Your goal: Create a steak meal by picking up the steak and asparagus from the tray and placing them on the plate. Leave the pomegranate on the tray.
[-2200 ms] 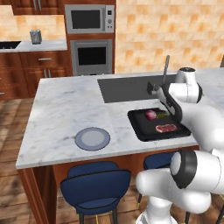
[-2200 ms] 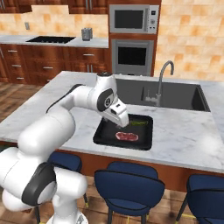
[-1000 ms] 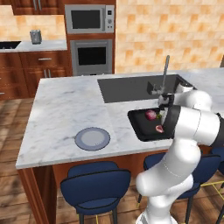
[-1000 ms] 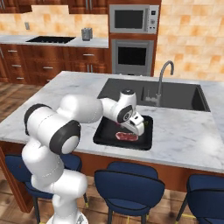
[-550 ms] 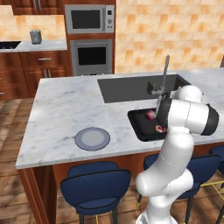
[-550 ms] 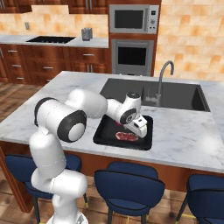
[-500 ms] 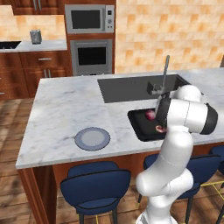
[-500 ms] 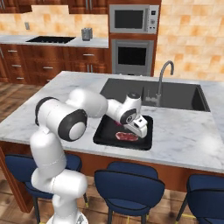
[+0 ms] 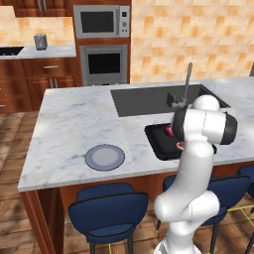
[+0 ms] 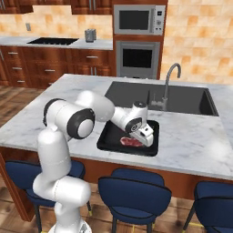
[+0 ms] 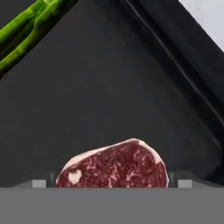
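While my fingers stand wide, I hover over the steak.
It lies flat on the black tray; the asparagus lies apart.

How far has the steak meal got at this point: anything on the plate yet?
Nothing is done: the plate on the counter holds nothing. In hand: the open hand is low over the steak, which lies flat on the tray, not gripped. The asparagus lies on the tray too. Left: move both to the plate; the pomegranate stays put.
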